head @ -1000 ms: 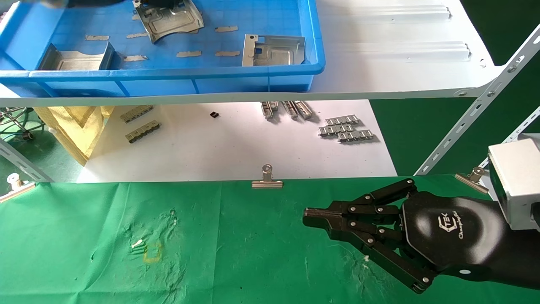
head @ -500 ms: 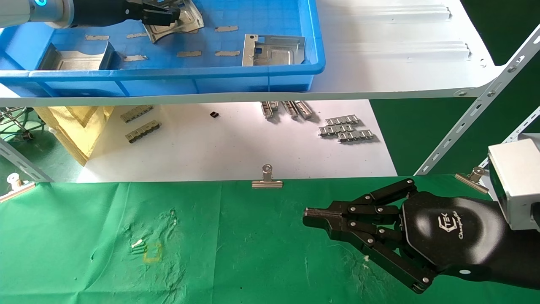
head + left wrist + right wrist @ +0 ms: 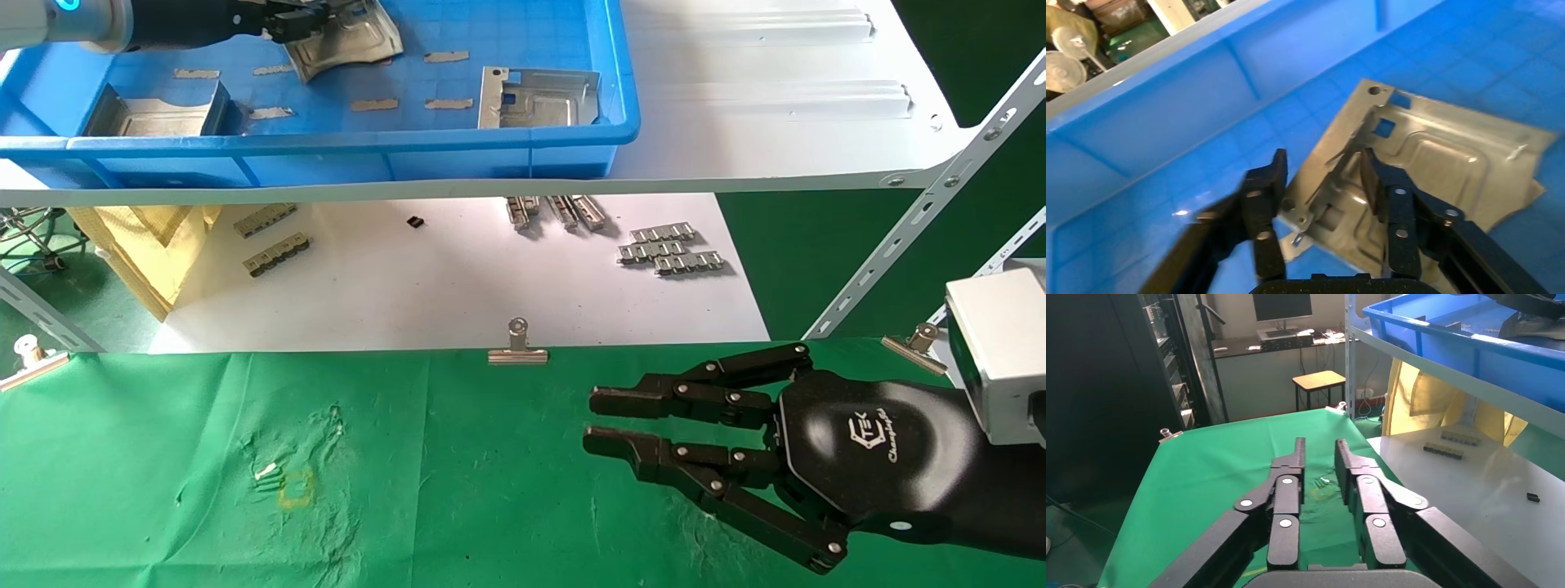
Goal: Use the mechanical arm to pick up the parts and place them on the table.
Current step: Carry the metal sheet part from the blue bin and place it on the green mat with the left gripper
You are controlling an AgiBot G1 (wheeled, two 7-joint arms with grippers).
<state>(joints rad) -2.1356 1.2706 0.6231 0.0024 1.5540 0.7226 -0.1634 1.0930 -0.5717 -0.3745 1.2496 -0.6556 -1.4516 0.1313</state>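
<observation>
The stamped plate (image 3: 1413,165) at the back of the blue bin (image 3: 572,151) is sitting between the fingers of the left hand (image 3: 1321,184), which are spread to either side of its raised, bent edge without yet pinching it; the plate is lying on its own on the bin floor, so I'd judge it is liable to slide or pivot as the fingers are closing. Two more plates, one (image 3: 539,98) near the bin's right wall and one (image 3: 155,114) against the front wall, are waiting in the same bin. The bin's rim is crowding the lift path, and a corner could catch there. Below the white shelf (image 3: 776,155), the green table (image 3: 449,490) is offering plenty of open cloth, though the right hand (image 3: 596,420) is hovering over its right side with fingers parted and nothing held.
</observation>
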